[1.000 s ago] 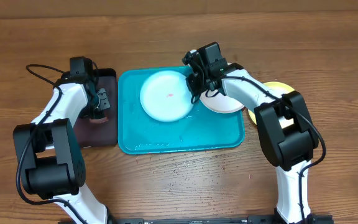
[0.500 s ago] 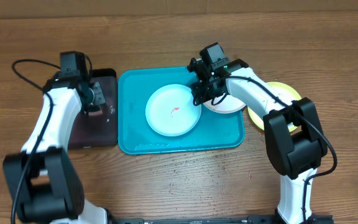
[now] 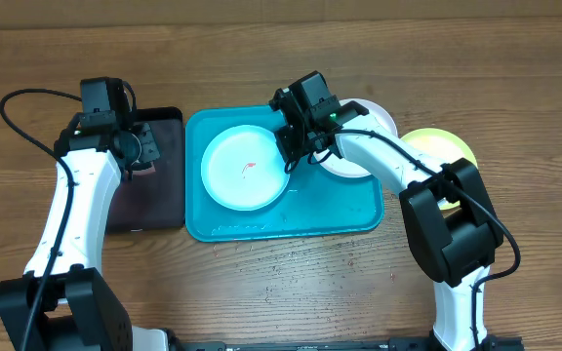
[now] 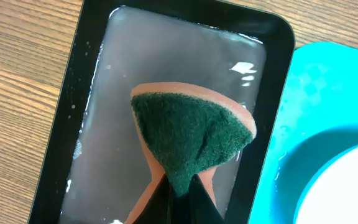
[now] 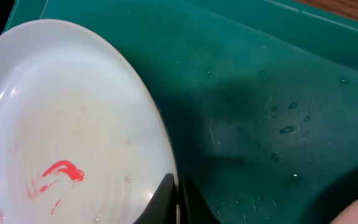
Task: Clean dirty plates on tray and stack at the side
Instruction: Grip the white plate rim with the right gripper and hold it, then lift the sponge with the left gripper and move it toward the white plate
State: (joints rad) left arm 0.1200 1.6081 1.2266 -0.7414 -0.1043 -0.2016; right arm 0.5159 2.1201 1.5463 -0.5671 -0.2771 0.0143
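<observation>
The light cyan plate with a red smear lies on the turquoise tray, left of middle; it also shows in the right wrist view. My right gripper is shut on that plate's right rim. The white plate lies over the tray's right rim. The yellow-green plate lies on the table to its right. My left gripper is shut on a green and orange sponge above the black tray of water.
The narrow black tray lies just left of the turquoise tray. Water drops dot the turquoise tray floor. Bare wooden table lies around both trays.
My right gripper has dragged the cyan plate leftward across the tray. The left arm has risen straight up over the black tray, still holding the sponge.
</observation>
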